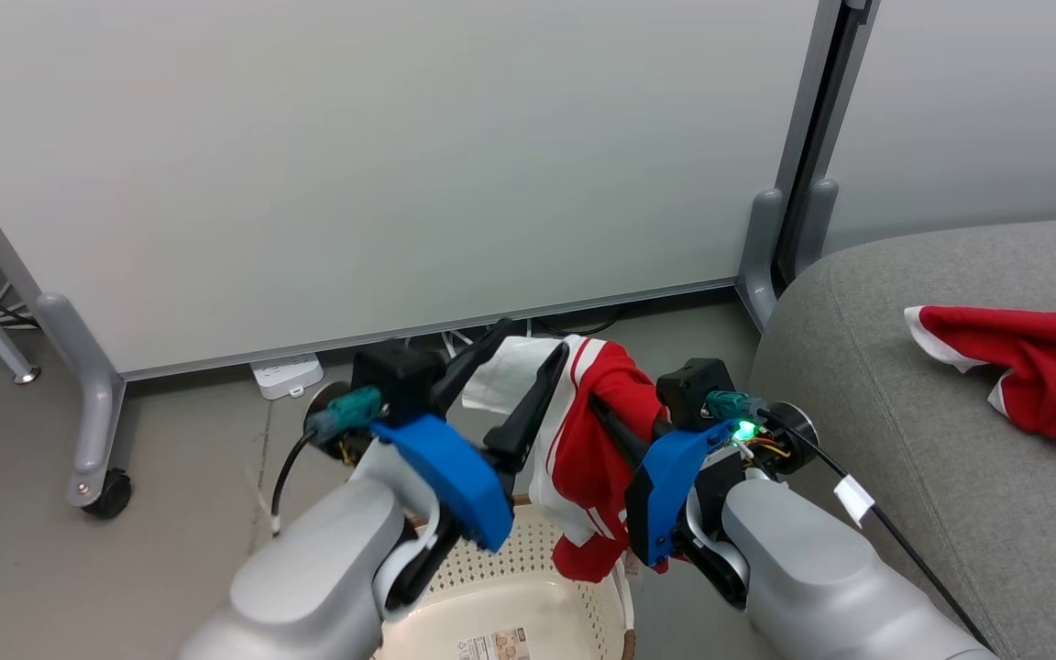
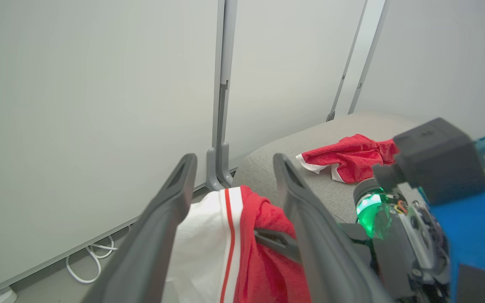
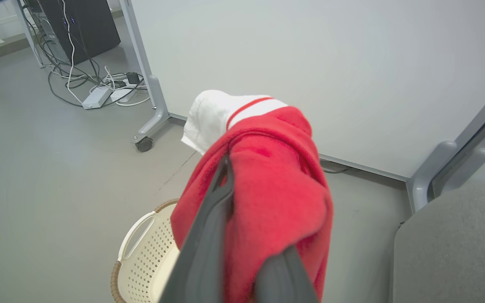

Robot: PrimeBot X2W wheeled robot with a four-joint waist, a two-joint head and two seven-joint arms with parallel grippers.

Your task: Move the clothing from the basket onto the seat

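White partition panels [image 1: 381, 165] on grey wheeled frames close off the back, with a caster [image 1: 108, 492], a white power strip [image 1: 287, 374] and loose cables [image 2: 93, 259] on the grey floor at their foot. A frame post [image 1: 760, 247] stands right at the corner of the grey seat [image 1: 904, 385].

One red garment [image 1: 1032, 367] with white trim lies crumpled on the seat. The second garment [image 1: 597, 431] (red, with white stripes and a white panel) hangs bunched above the perforated basket [image 1: 528, 559], just beside the seat. The right gripper [image 1: 606, 412] is clenched on its red folds. The left gripper [image 2: 233, 159] stands released, its fingers spread wide either side of the white panel.
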